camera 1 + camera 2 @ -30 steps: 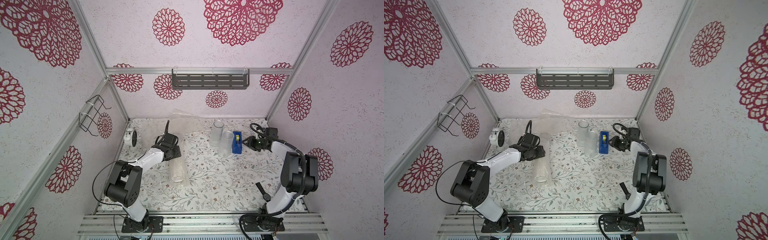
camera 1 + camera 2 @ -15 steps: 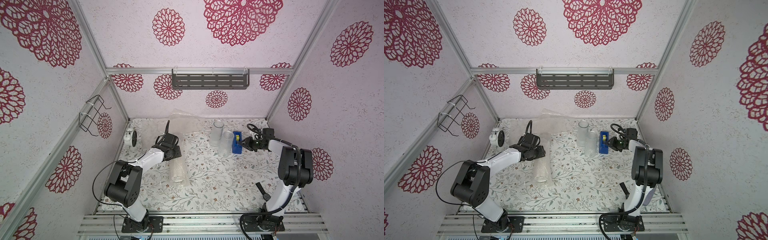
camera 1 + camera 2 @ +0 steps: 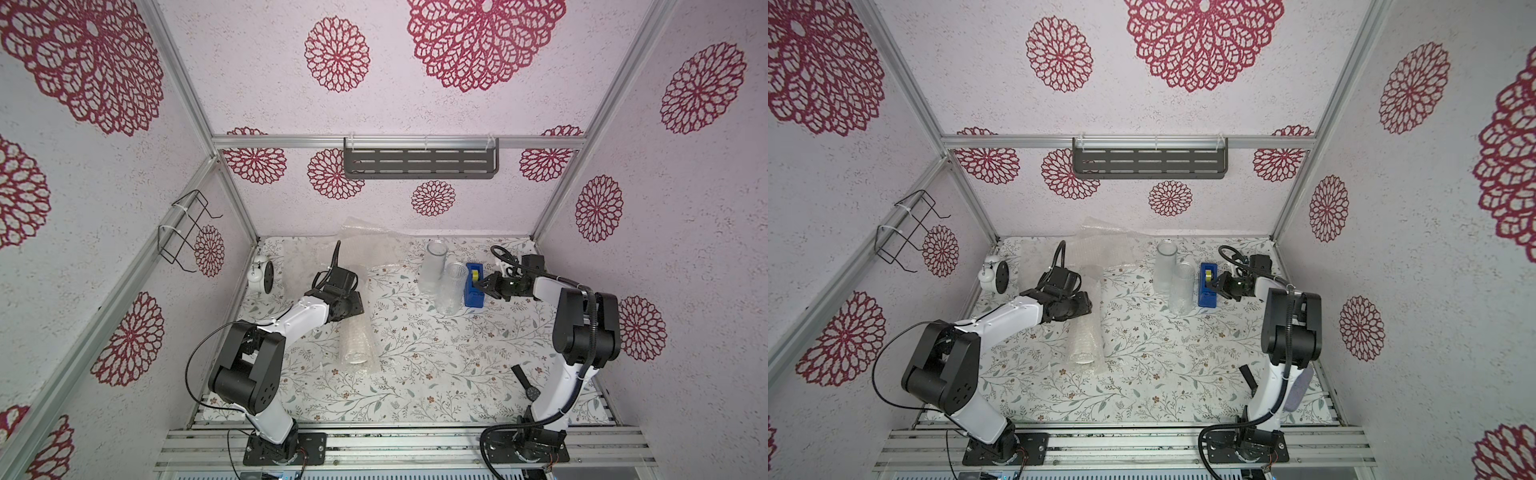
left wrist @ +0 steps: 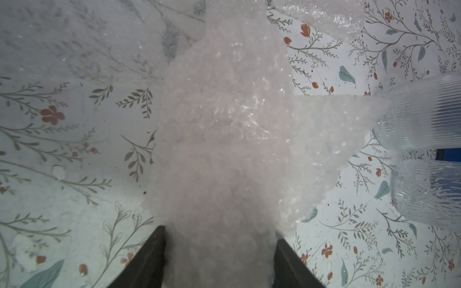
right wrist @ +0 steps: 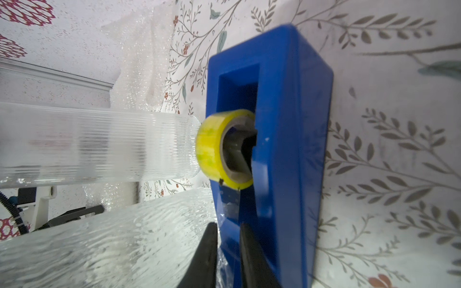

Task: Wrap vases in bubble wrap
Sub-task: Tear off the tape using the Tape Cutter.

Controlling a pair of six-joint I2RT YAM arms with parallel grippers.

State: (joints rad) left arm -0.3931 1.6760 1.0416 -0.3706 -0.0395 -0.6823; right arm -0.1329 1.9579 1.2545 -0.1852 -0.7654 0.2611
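The left gripper (image 4: 219,234) is clamped across the wrapped vase (image 3: 355,340), one finger on each side of the roll. The bundle lies on its side on the table (image 3: 436,374), well apart from the blue tape dispenser (image 3: 473,286), toward the left arm and nearer the front edge.

The right gripper (image 5: 227,229) sits at the dispenser's cutter end, jaws drawn almost together over a scrap of clear film. I cannot tell whether they actually pinch the tape end.

The clear ribbed glass (image 3: 451,289) stands just beside the dispenser on its left-arm side. The frosted cylinder (image 3: 434,266) is a little farther back, and the loose bubble wrap (image 3: 365,245) lies beyond that, against the rear wall.

The step looks like fetching tape to seal the roll. The right gripper should catch only the tab, draw it straight off the yellow tape roll (image 5: 219,144) and tear down across the cutter. The dispenser must not slide into the glass. The left grip should hold the overlap shut meanwhile.
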